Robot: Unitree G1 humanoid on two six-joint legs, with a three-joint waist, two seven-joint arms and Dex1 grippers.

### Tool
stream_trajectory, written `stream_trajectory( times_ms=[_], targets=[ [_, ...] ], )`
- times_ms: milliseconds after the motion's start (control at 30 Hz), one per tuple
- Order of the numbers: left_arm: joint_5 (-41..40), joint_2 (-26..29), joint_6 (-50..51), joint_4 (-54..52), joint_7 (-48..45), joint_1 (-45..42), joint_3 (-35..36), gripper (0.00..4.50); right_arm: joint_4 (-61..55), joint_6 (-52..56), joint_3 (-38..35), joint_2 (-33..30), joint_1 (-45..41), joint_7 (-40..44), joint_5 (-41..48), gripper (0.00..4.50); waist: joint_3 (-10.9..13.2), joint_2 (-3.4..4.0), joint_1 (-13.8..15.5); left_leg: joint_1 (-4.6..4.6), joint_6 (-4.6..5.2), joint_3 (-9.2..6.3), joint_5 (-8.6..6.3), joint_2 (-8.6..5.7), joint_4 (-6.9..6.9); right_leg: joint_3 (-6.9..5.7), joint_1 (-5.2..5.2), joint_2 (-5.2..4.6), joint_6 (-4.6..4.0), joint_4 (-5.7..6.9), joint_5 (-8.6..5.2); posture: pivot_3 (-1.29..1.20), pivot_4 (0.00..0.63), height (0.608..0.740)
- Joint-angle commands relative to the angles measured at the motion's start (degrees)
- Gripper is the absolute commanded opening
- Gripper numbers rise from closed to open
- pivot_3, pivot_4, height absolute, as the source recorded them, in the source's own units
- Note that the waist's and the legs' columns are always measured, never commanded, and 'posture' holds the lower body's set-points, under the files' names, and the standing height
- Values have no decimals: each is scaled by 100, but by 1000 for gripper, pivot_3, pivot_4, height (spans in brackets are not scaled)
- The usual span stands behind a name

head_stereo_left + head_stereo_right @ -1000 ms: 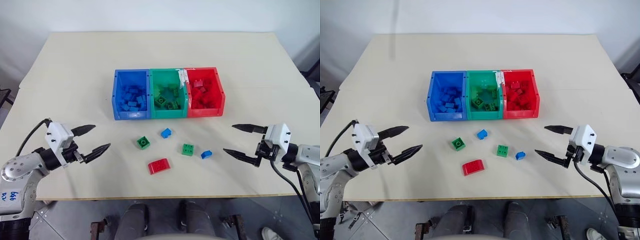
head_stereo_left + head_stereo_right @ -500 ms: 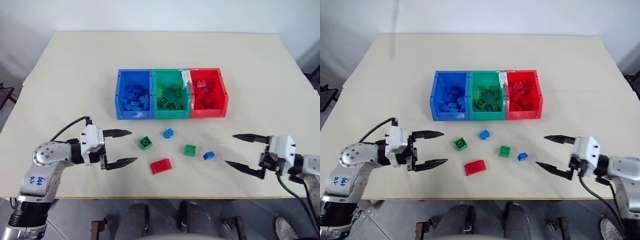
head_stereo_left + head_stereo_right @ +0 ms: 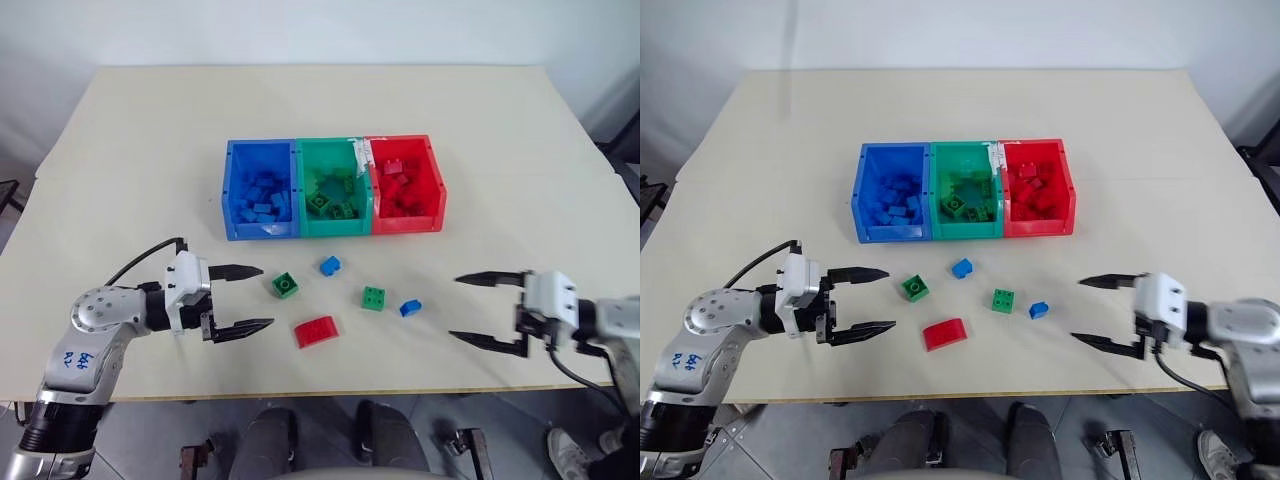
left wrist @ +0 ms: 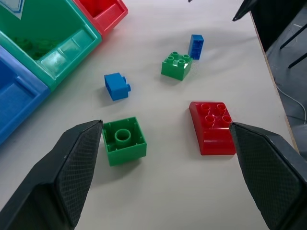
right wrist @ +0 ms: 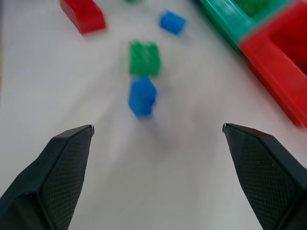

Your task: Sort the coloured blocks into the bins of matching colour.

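While both tools gape, five blocks (image 3: 317, 331) lie before, seemingly, filled bins (image 3: 335, 227).

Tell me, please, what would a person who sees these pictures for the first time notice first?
First the row of three joined bins in the middle of the table, blue, green and red, each holding bricks of its own colour. Next, five loose bricks in front of them, the red brick largest and nearest. An open tool waits on each side: left tool, right tool.
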Motion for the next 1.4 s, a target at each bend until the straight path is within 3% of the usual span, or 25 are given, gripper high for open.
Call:
stream_trajectory(
  times_ms=[33, 300, 333, 467, 733, 900, 1067, 1167, 1333, 1400],
  targets=[
    [-109, 69, 36, -319, 109, 127, 220, 4473, 109, 43, 366, 147, -388, 33, -173, 4500, 1, 2, 23, -2, 0, -2, 0, 0, -1, 0, -3, 2, 0, 0, 0, 0, 150, 740],
    [-129, 19, 104, -668, 406, 473, 442, 4473, 1129, -316, 992, 551, -1035, 196, -602, 4500, 2, 3, 36, -13, -1, -5, -4, -2, 1, -2, -4, 4, 0, -8, 0, 0, 150, 740],
    [-151, 21, 120, -708, 461, 538, 523, 4496, 1303, -416, 989, 549, -1061, 250, -633, 4320, 2, 3, 35, -12, -1, -4, -5, -1, 1, -1, -4, 6, -1, -8, 0, 0, 150, 740],
    [-155, 22, 103, -741, 564, 661, 655, 4500, 1700, -666, 1010, 570, -1163, 398, -694, 3281, 2, 3, 22, -10, -2, 0, -5, 4, 3, 2, -4, 12, -1, -7, 0, 0, 150, 740],
    [-145, -18, 98, -702, 649, 591, 618, 4500, 1792, -766, 953, 770, -1285, 393, -623, 482, 2, 3, 21, -7, -5, 1, -5, 9, 4, 4, -5, 15, -1, -3, 0, 0, 150, 740],
    [-137, -14, 94, -658, 693, 582, 658, 4500, 1392, -211, 711, 600, -1230, 361, -281, 474, 2, 3, 31, -9, -6, 1, -5, 8, 5, 5, -5, 15, -1, -4, 0, 0, 150, 740],
    [-113, -29, 85, -628, 850, 739, 824, 4500, 63, 1918, 687, 272, -1810, 46, 425, 474, 6, 10, -15, -9, -6, 2, -5, 11, 6, 10, -10, 15, -4, -1, 2, 0, 150, 740],
    [-88, -125, 167, -631, 1109, 911, 963, 4500, -158, 3513, 906, 1055, -2978, -968, 874, 474, 6, 10, -131, -9, -17, 13, -6, 32, 5, 11, -22, 24, -20, 1, 10, 0, 150, 740],
    [-135, -372, 194, -632, 1571, 1229, 1356, 4500, 229, 3791, 1715, 1978, -4093, -1560, 109, 474, 3, 5, -120, -36, -46, 35, -6, 65, 0, 13, -80, 48, -61, 35, 5, 0, 150, 740],
    [-119, -445, 191, -741, 1698, 1438, 1487, 4500, 762, 4087, 1801, 2623, -4634, -2127, -32, 474, 3, 4, -127, -49, -45, 49, -5, 62, 1, 20, -102, 46, -62, 46, 5, 0, 150, 740]
  ],
)
